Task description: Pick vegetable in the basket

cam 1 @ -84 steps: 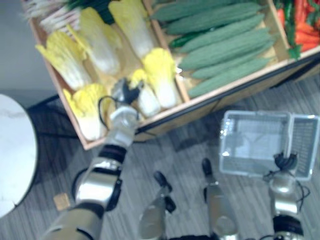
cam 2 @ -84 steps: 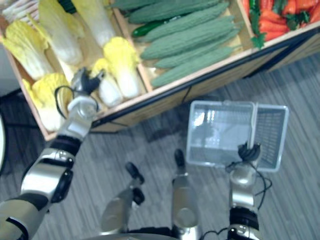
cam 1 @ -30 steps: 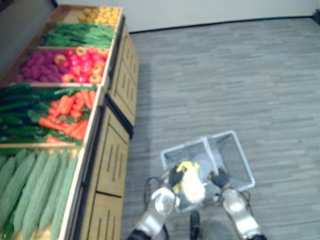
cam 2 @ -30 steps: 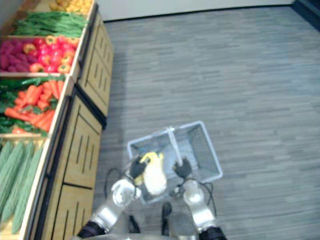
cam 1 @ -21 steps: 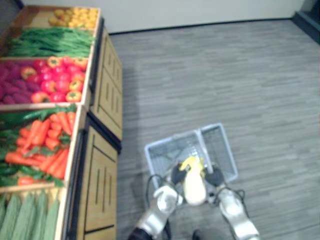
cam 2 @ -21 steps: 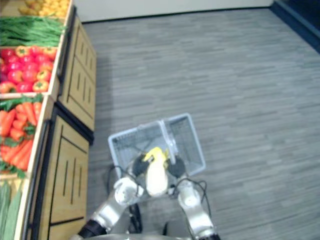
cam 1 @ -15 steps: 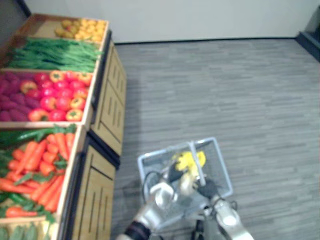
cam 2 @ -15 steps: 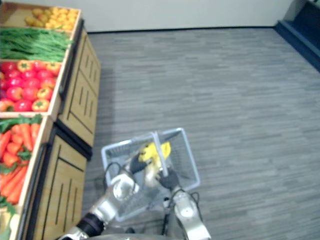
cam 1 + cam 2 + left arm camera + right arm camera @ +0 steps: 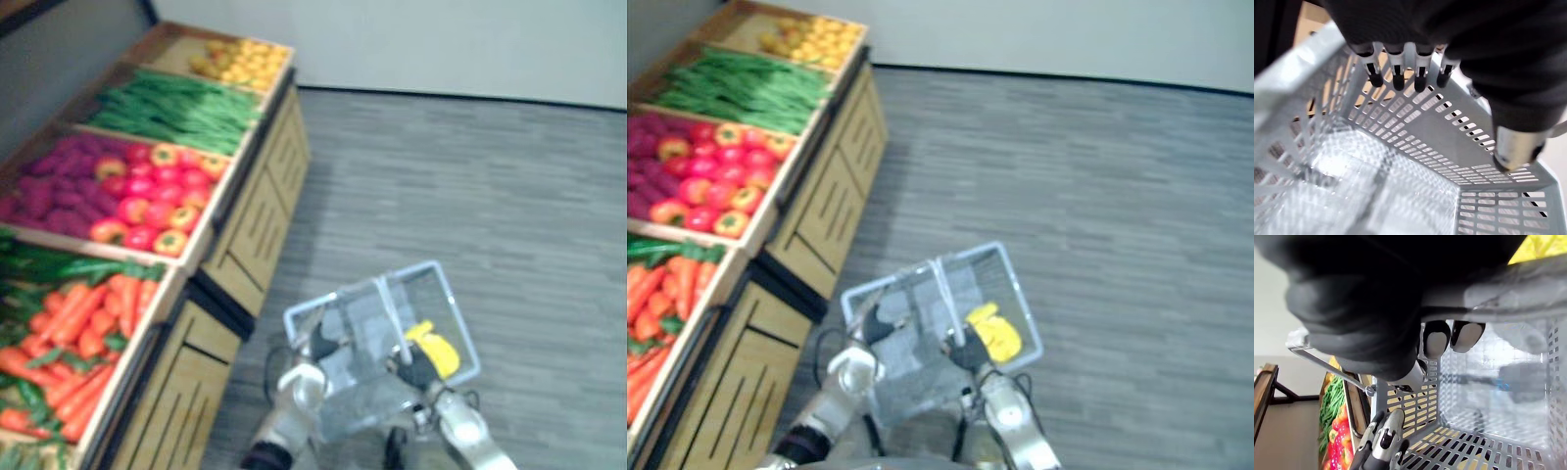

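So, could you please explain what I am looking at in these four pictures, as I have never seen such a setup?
This is a humanoid robot seen through its own cameras. Two pictures come from its head, looking down; the other two come from cameras on its wrists, very close. Its right hand is curled round the handle of a grey plastic basket. A yellow cabbage lies inside. The left hand hangs open over the basket, holding nothing. To the robot's left is a wooden produce stand with carrots, red vegetables and green beans.
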